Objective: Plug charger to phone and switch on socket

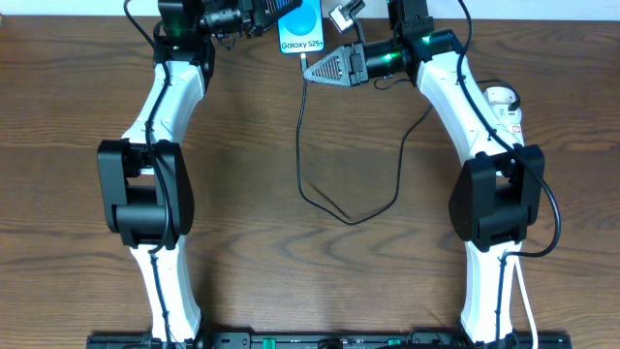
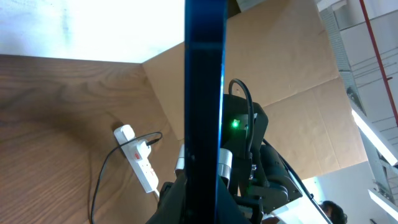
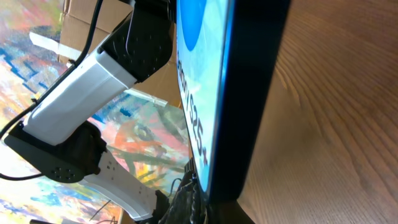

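Two grips are shown: the phone [image 1: 302, 27] is clamped by the left gripper [image 1: 274, 17], and the charger [image 1: 301, 136] is pinched by the right gripper [image 1: 310, 70].

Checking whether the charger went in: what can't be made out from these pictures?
- Plug tip of the charger: overhead, too small at the phone's bottom edge; absent from both wrist views.
- Port of the phone: overhead, too small; right wrist, lost in dark shapes at the bottom edge.
- Switches on the socket: left wrist, too small; overhead, the right arm covers most of it.
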`<control>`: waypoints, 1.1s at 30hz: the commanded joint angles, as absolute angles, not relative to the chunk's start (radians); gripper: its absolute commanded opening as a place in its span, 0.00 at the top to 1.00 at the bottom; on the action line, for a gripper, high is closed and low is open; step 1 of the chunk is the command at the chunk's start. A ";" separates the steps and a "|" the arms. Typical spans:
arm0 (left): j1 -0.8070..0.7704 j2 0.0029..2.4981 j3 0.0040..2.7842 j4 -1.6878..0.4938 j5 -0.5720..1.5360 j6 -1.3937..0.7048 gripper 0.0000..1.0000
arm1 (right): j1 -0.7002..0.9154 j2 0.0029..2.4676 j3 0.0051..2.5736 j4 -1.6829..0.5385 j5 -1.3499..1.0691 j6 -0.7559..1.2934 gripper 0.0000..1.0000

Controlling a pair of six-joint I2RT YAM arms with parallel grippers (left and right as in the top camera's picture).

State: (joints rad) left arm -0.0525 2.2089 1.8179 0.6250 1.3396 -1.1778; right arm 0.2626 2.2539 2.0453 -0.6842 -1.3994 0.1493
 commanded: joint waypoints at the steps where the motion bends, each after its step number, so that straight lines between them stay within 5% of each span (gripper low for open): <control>1: -0.052 2.188 1.837 0.633 1.344 -1.164 0.93 | 0.257 2.229 2.046 -0.679 -1.428 0.153 0.99; 33: -0.052 2.188 1.837 0.633 1.354 -1.188 0.93 | 0.257 2.229 2.046 -0.611 -1.384 0.198 0.99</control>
State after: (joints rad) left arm -0.0521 2.2089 1.8179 0.6254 1.3296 -1.1820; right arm 0.2630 2.2539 2.0449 -0.6228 -1.3911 0.1829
